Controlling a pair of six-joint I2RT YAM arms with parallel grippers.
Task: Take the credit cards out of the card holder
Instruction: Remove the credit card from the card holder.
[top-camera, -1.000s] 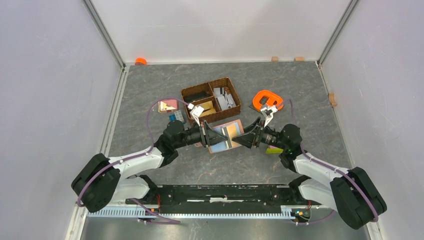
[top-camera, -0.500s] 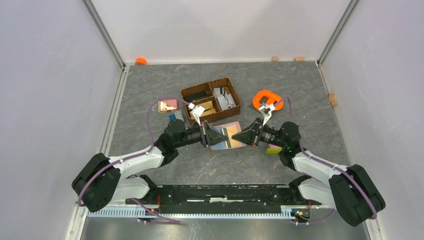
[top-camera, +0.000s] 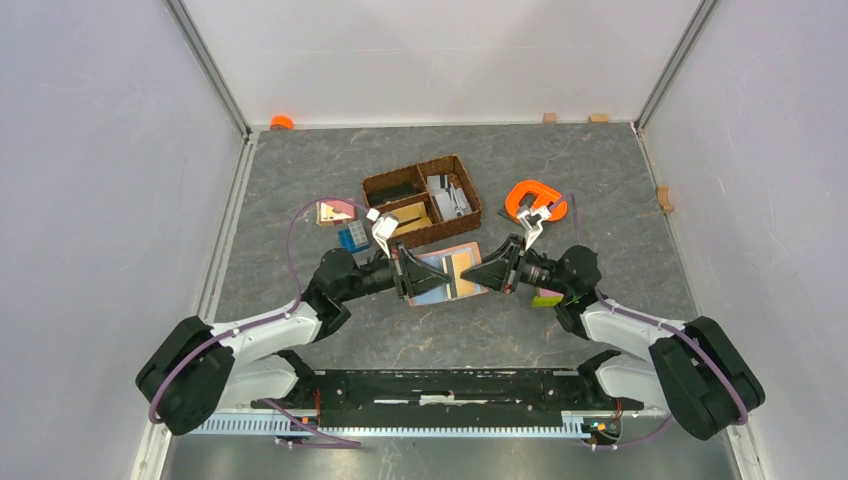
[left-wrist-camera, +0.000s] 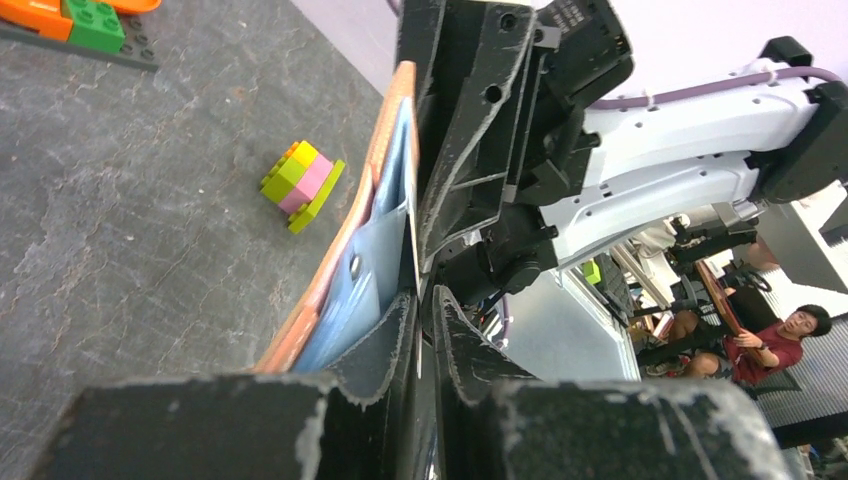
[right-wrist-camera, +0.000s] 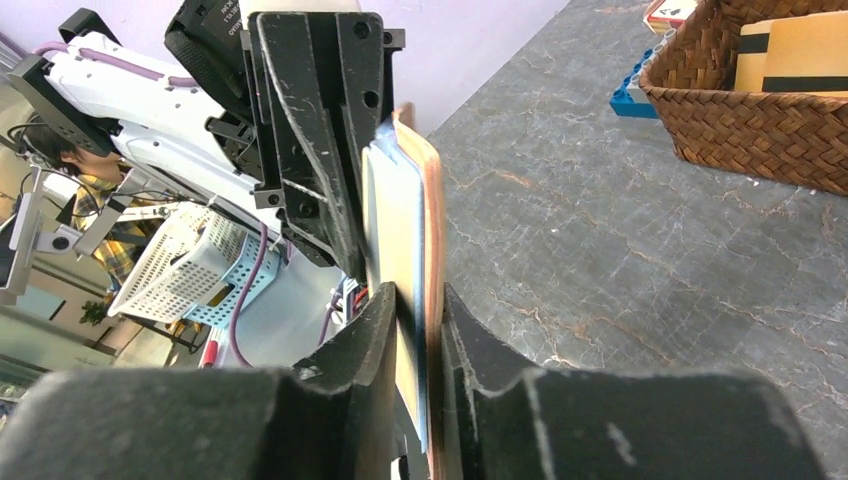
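The reddish-brown card holder (top-camera: 447, 274) is held roughly flat above the table between both grippers. My right gripper (top-camera: 490, 271) is shut on its right side; in the right wrist view (right-wrist-camera: 415, 315) its fingers clamp the brown cover and pale sleeves (right-wrist-camera: 428, 210). My left gripper (top-camera: 404, 272) is shut on a thin white credit card (left-wrist-camera: 411, 240) that is just beside the holder's pale blue sleeve (left-wrist-camera: 385, 205). Only the card's edge shows. Grey cards (top-camera: 447, 196) lie in the basket's right compartment.
The dark woven divided basket (top-camera: 372, 188) stands just behind the holder and shows in the right wrist view (right-wrist-camera: 760, 125). A blue block (top-camera: 352, 238) and a pink-and-tan piece (top-camera: 336, 211) lie to its left. An orange clamp (top-camera: 533, 198) and a coloured brick stack (top-camera: 547, 297) lie on the right.
My left gripper has moved slightly to the left, uncovering more of the blue block. The right gripper holds the card holder in about the same place.
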